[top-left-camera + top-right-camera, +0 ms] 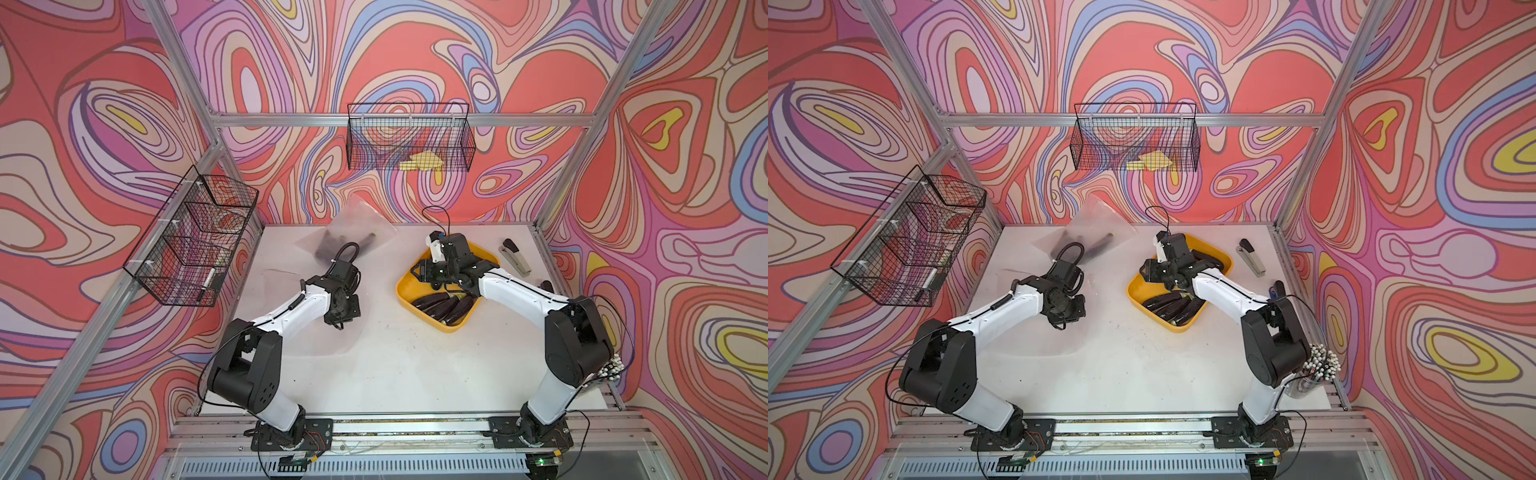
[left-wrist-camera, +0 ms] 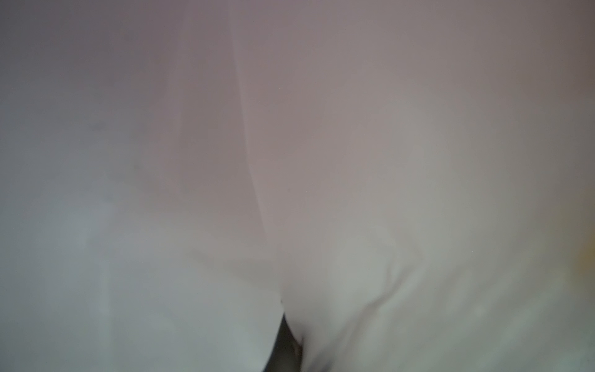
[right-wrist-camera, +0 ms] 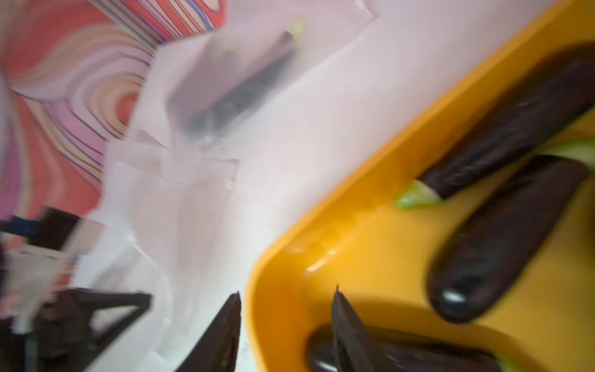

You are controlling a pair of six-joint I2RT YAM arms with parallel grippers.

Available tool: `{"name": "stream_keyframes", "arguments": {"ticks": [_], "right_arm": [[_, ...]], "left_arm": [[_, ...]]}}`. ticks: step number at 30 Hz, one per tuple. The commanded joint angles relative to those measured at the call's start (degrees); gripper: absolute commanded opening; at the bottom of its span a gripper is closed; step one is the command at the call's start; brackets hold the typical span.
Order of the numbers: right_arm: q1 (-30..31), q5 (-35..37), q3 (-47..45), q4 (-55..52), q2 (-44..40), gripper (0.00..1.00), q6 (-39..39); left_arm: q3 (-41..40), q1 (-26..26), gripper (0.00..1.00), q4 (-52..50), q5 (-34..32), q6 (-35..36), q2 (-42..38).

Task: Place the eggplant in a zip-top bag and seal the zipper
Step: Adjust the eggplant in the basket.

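White table (image 1: 395, 374) inside pink swirl-patterned walls. Two wire baskets hang there: side basket (image 1: 195, 237) at 10 o'clock, back basket (image 1: 409, 137) at 12. One yellow tray (image 1: 405, 286) at 2 o'clock holds at least four eggplants (image 1: 440, 309); one stapler (image 1: 515, 255) lies near its 2 o'clock side. Right gripper (image 3: 287, 290) hangs over the tray rim, fingers apart, empty. Far bag (image 1: 353, 216) at 12 o'clock shows two dark shapes inside. Left gripper (image 1: 340, 322), at 9 o'clock, is pinched closed on near bag (image 1: 316, 340).

A grey stapler (image 1: 515, 256) is lying on the white table (image 1: 395, 374). A rear wire basket (image 1: 374, 141) is holding yellow paper (image 1: 420, 161), and a side basket (image 1: 183, 249) is hanging at left.
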Motion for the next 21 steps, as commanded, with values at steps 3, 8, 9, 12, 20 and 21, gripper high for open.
{"name": "stream_keyframes", "arguments": {"ticks": [3,8,9,12,20,21], "right_arm": [[0.3,4.4,0.4,-16.9,0.4,0.54,-25.4],[0.3,4.7,0.9,-20.5,3.2,0.6,-34.8],[0.3,5.7,0.6,-20.5,3.5,0.61,-35.8],[0.2,9.2,0.2,-18.7,5.3,0.62,-37.4],[0.5,15.4,2.0,-14.1,11.2,0.62,-39.5],[0.4,15.9,2.1,-13.6,11.7,0.62,-40.0]], "left_arm": [[1.4,0.1,0.0,0.5,0.6,1.3,1.5],[2.6,0.1,0.0,0.2,0.8,2.1,2.4],[2.8,0.1,0.0,0.2,0.8,2.1,2.3],[3.4,0.1,0.0,0.3,1.2,2.2,2.0],[4.1,0.1,0.0,-1.4,1.6,3.1,2.2],[4.0,0.1,0.0,-1.4,1.7,3.2,2.2]]}}
